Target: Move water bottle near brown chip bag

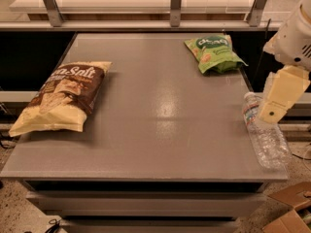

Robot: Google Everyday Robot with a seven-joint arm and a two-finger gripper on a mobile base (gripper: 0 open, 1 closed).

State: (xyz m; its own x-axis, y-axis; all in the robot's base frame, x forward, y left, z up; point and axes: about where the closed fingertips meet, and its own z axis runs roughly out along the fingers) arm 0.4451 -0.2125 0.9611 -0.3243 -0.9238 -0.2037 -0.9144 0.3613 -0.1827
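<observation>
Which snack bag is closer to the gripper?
The green snack bag, back right; the gripper hangs by the water bottle at the right edge, the brown chip bag lies left.

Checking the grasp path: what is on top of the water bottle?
The gripper sits above the cap end of the water bottle, at the right edge of the table, covering part of that end. They don't touch. The rest lies bare.
</observation>
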